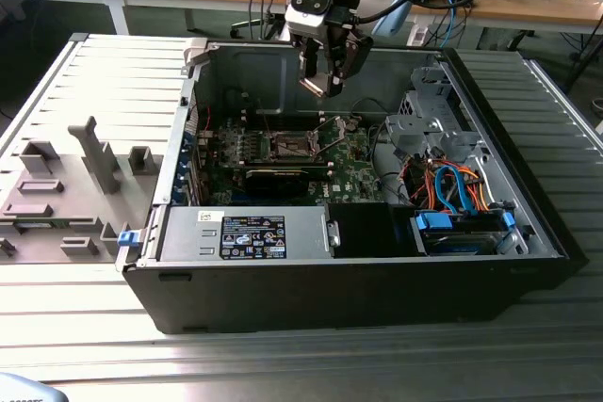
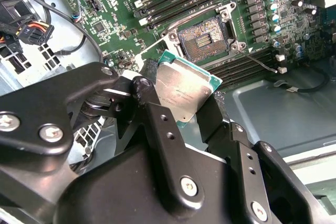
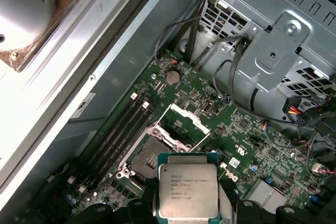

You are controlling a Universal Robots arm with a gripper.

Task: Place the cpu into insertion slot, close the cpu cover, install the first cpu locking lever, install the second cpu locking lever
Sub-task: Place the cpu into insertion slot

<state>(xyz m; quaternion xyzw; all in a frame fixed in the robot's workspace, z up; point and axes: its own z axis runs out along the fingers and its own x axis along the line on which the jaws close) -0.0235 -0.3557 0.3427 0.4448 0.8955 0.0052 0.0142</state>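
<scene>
Silver cpu (image 3: 187, 190), clr room above insertion slot (image 2: 202, 38)

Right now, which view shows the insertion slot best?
The second wrist view: the insertion slot lies open and unobstructed, with its dark centre and silver rim clear. In the first wrist view the cpu hides part of it. In the exterior view it is just a small, distant square.

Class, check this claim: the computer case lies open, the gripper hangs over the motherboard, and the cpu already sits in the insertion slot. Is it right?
No. The cpu is not in the insertion slot: the second wrist view shows it clamped in the gripper above the motherboard, the slot bare. The rest stands.
</scene>
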